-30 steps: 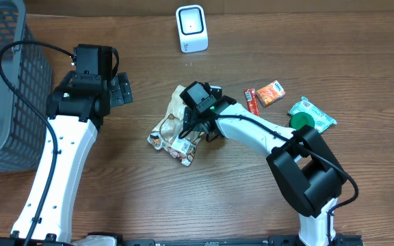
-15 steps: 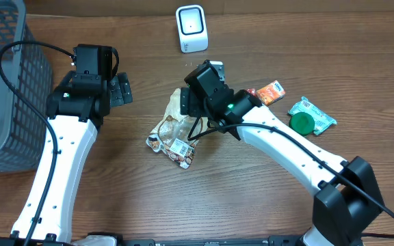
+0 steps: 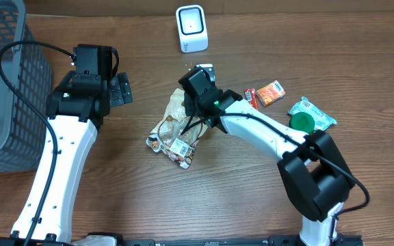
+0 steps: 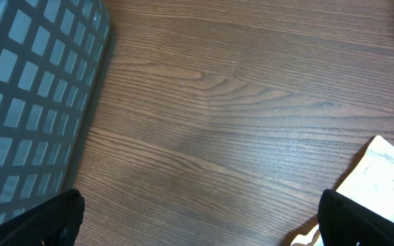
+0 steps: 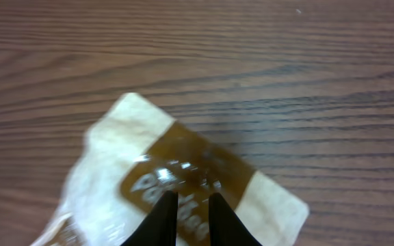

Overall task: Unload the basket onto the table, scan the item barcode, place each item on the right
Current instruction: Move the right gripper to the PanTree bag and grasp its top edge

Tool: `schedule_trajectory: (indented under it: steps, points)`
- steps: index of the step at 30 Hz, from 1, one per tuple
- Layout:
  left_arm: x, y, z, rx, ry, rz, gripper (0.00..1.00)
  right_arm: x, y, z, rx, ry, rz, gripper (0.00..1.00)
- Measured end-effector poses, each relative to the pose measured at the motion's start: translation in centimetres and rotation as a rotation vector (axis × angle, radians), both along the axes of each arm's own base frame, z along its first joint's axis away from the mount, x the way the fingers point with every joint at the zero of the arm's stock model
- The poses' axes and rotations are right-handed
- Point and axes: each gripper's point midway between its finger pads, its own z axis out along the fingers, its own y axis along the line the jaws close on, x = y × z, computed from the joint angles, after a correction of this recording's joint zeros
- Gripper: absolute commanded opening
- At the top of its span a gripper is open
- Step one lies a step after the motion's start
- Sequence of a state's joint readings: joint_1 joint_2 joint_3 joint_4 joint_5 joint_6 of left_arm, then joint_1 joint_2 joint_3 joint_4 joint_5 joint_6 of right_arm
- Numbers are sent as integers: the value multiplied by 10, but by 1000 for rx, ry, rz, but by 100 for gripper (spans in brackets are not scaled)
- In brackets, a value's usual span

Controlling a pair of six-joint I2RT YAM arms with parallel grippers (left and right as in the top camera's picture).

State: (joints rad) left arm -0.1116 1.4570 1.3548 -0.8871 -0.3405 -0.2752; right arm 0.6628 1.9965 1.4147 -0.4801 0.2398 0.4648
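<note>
Right wrist view: the fingers of the right gripper (image 5: 189, 220) are drawn close together. They are empty, held above the snack bag (image 5: 115, 171) at its brown-labelled end. The rest of the bag is spread left of the jaws and back under them; bare wood lies ahead.

Overhead: the bag's long axis is seen running from the jaws back toward the robot's base. The white barcode sticker (image 3: 178, 145) is face up at the end farthest from the jaws.

The right arm is judged the nearer by far. The left gripper (image 4: 198, 225) is spread wide and empty, well apart to the bag's left, with only a bag corner caught at its frame edge.

Small packets (image 3: 265, 93) are noted near, right of the jaws. The basket (image 3: 5, 82) is far off left.

The scanner (image 3: 191, 27) stands beyond the jaws by the far table edge, with open wood between. The coming move is judged to turn on lifting the bag and turning the far, limp end so the sticker is faced to the scanner.
</note>
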Motion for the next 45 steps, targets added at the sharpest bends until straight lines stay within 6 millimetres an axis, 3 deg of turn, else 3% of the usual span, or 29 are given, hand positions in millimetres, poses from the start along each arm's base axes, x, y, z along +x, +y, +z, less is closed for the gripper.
schedule_trajectory:
  steps: [5,8,12,17,25,27,30,33,34,45]
  points:
    - [0,0,0,0,0,0,100,4,-23,-32,-44,78,-27,21]
    - [0,0,0,0,0,0,100,-10,-32,-46,-60,169,-19,26]
    - [0,0,0,0,0,0,100,-51,-36,-59,-58,363,28,30]
    - [0,0,0,0,0,0,100,-90,-28,-62,-10,537,77,32]
    - [0,0,0,0,0,0,100,-132,-20,-56,48,725,115,43]
    - [0,0,0,0,0,0,100,-132,-18,-50,57,739,116,45]
    - [0,0,0,0,0,0,100,-117,-5,-35,103,692,132,52]
    - [0,0,0,0,0,0,100,-100,6,-22,151,623,153,82]
    - [0,0,0,0,0,0,100,-98,8,-20,157,608,162,84]
    - [0,0,0,0,0,0,100,-94,11,-18,171,593,164,89]
